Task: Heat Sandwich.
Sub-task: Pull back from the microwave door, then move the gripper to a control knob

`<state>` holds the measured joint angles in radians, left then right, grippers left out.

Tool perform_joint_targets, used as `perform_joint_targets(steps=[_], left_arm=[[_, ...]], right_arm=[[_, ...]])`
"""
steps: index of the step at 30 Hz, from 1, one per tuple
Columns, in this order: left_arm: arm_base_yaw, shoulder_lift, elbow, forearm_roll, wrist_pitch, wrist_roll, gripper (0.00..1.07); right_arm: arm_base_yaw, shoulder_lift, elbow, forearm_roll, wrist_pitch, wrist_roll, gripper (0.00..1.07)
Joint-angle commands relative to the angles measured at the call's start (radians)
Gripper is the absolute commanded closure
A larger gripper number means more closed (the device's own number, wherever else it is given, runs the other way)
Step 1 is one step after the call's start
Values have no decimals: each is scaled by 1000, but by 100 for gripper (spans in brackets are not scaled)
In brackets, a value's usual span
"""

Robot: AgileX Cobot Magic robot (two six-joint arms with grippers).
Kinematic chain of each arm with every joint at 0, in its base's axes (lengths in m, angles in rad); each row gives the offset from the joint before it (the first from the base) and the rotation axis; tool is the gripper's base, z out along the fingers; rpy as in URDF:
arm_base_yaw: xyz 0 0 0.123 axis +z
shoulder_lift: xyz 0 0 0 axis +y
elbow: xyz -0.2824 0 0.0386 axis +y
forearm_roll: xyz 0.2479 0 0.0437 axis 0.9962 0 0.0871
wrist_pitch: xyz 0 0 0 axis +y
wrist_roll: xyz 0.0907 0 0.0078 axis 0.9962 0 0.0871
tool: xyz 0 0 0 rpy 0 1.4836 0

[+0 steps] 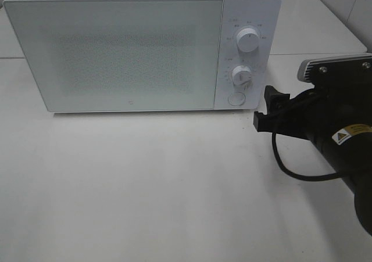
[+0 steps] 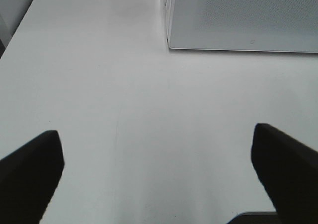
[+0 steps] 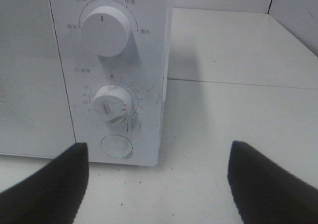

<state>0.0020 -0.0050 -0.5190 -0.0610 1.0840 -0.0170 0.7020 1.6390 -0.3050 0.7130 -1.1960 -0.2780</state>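
Tabletop (image 1: 145,186) in front of the microwave (image 1: 133,47): white, and no sandwich shows on it in any of the three views. Left gripper (image 2: 156,132) hangs over the table off the microwave's front left corner, fingers spread wide, nothing between them. Right gripper (image 1: 264,106) stands just off the microwave's front right corner, facing the control panel. It is likewise spread wide and holds nothing, and it touches none of the controls.

Door (image 1: 116,53) of the microwave: fully shut. Its dotted, frosted pane hides the cavity, so what the oven holds cannot be established. The sandwich is either behind that door or outside the views, and I cannot say which. Upper knob (image 1: 249,41): marker at the top, on the middle setting. Lower knob (image 1: 240,76): worn and smudged, setting unreadable. Round button (image 1: 236,99) below it: nothing touching it.

Assessment: with the door closed and the right gripper facing the panel, loading is probably done, and the step in hand looks like setting the dials. Left to do, on that reading: turn the timer, wait, open the door, take the sandwich out. No sign of heating is visible.
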Motion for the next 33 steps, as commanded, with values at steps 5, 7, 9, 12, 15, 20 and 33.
perform_joint_targets(steps=[5, 7, 9, 12, 15, 20, 33], left_arm=[[4, -16, 3, 2, -15, -2, 9], [4, -16, 3, 2, -15, -2, 9], [4, -16, 3, 2, -15, -2, 9], [4, -16, 3, 2, -15, -2, 9], [4, -16, 3, 2, -15, -2, 9], [4, -16, 3, 2, -15, -2, 9], [4, -16, 3, 2, -15, -2, 9]], right_arm=[[92, 68, -34, 150, -41, -2, 32], [103, 85, -55, 154, -34, -2, 32], [103, 85, -60, 154, -34, -2, 32], [103, 85, -60, 155, -49, -2, 32], [103, 85, -60, 155, -79, -2, 32], [103, 85, -62, 152, -87, 5, 32], [30, 168, -181, 64, -39, 5, 32]])
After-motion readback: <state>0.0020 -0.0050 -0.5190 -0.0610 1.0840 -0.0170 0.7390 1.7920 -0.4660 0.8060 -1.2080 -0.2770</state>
